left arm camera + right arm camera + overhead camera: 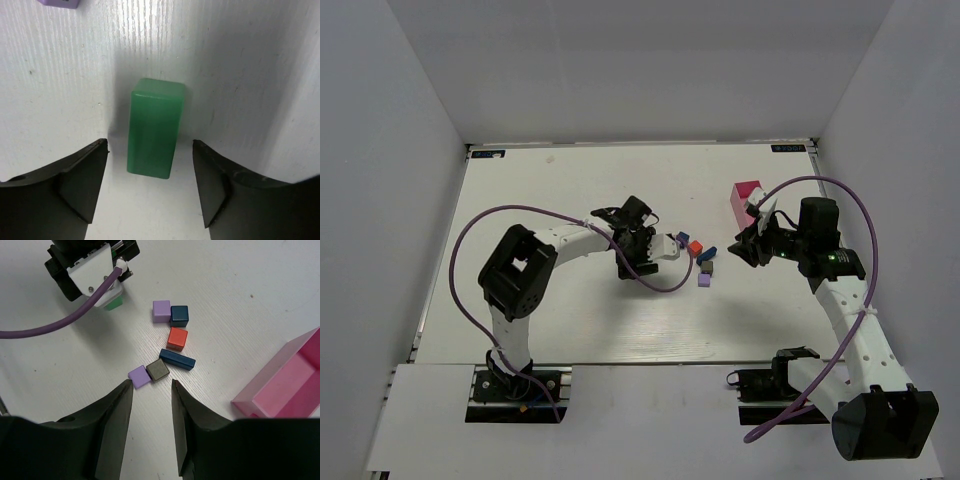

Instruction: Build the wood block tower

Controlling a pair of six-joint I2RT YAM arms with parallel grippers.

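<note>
The green block (154, 127) lies on its long side on the table (60, 90), directly between the fingers (80, 185) of the left gripper (150, 150). A strip of bare table shows on each side of it, so the jaws are spread and touch nothing. It is a long, square-sectioned piece with rounded corners and a smooth painted skin. I judge it light, rigid and not fragile, but slick under hard pads. The hold belongs on 2 opposite long flat sides, about mid-length, with the jaws square to the faces and not on an edge.

The other 6 pieces lie flat and unstacked just ahead of the right gripper (152, 390). Farthest from it, a purple cube (161, 311) touches a dark blue cube (179, 315). A red-orange cube (177, 338) sits just nearer, and a long dark blue bar (177, 359) is nearer again. Closest to the fingertips, a brown cube (158, 370) touches a second purple cube (139, 376). These look equally light and stiff. The cubes offer any 2 parallel faces, while the bar is best pinched across its narrow width. Touching pairs leave little room for a finger between them.

The right gripper hovers with its jaws parted and nothing between them. The pink tray (280, 390) lies to its right, apart from the blocks.
</note>
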